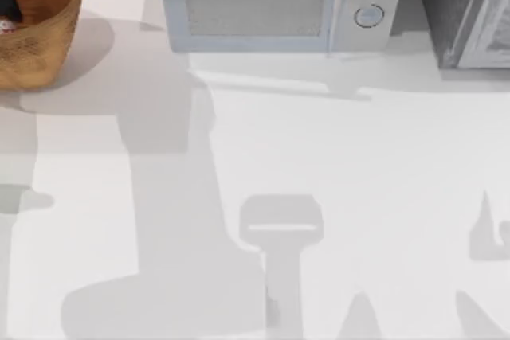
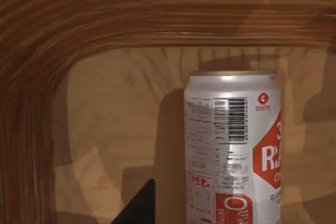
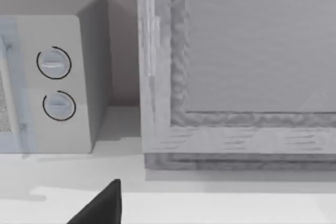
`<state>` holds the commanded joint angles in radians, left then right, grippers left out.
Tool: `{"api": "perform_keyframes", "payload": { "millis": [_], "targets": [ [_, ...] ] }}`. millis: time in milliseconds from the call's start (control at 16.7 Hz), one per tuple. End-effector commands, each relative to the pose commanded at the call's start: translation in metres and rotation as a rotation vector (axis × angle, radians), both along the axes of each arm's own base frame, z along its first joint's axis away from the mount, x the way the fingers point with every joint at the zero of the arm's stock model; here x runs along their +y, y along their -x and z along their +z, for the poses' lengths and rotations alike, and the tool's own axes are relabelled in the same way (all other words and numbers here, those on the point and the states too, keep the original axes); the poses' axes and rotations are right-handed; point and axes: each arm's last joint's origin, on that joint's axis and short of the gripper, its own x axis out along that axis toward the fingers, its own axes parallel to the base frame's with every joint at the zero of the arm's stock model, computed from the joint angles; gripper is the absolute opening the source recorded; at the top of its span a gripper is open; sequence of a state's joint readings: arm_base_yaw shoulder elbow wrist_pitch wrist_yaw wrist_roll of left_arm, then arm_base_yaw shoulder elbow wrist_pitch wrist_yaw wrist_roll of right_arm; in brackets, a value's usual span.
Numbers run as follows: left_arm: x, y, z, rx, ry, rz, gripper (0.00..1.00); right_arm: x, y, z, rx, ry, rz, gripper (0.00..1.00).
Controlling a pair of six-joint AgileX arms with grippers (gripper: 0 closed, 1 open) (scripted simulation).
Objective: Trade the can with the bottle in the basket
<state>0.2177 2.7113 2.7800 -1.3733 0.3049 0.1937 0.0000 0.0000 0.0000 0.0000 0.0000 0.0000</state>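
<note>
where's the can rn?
The can lies on its side inside the basket, at the table's far left corner in the top view, left of the microwave.

the basket (image 1: 48,29) is a round woven wicker bowl, orange-brown with ribbed walls, standing at the far left corner of the table, partly cut off by the top view's edge. inside it, in the left wrist view, the can lies on its side on the basket's floor near the curved wall: a white, can-shaped container with red label print, a barcode and a pale gold top rim.
</note>
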Motion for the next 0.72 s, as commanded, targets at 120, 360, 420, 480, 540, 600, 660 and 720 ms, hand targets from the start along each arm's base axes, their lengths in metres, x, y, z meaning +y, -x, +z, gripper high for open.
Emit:
{"api": "perform_keyframes", "payload": {
  "millis": [120, 360, 420, 480, 540, 600, 660, 720],
  "targets": [
    [0.001, 0.000, -0.007, 0.019, 0.004, 0.008, 1.00, 0.000, 0.000, 0.000, 0.000, 0.000, 0.000, 1.00],
    [0.000, -0.007, -0.030, 0.033, 0.005, 0.015, 1.00, 0.000, 0.000, 0.000, 0.000, 0.000, 0.000, 1.00],
    [-0.001, -0.009, -0.036, 0.032, 0.005, 0.015, 1.00, 0.000, 0.000, 0.000, 0.000, 0.000, 0.000, 1.00],
    [-0.003, -0.011, -0.043, 0.032, 0.005, 0.015, 1.00, 0.000, 0.000, 0.000, 0.000, 0.000, 0.000, 1.00],
    [-0.004, -0.012, -0.049, 0.032, 0.005, 0.015, 1.00, 0.000, 0.000, 0.000, 0.000, 0.000, 0.000, 1.00],
    [-0.005, -0.014, -0.055, 0.032, 0.005, 0.015, 1.00, 0.000, 0.000, 0.000, 0.000, 0.000, 0.000, 1.00],
    [-0.006, -0.015, -0.060, 0.032, 0.005, 0.015, 1.00, 0.000, 0.000, 0.000, 0.000, 0.000, 0.000, 1.00],
    [-0.007, -0.016, -0.064, 0.032, 0.005, 0.015, 1.00, 0.000, 0.000, 0.000, 0.000, 0.000, 0.000, 1.00]
  ]
}}
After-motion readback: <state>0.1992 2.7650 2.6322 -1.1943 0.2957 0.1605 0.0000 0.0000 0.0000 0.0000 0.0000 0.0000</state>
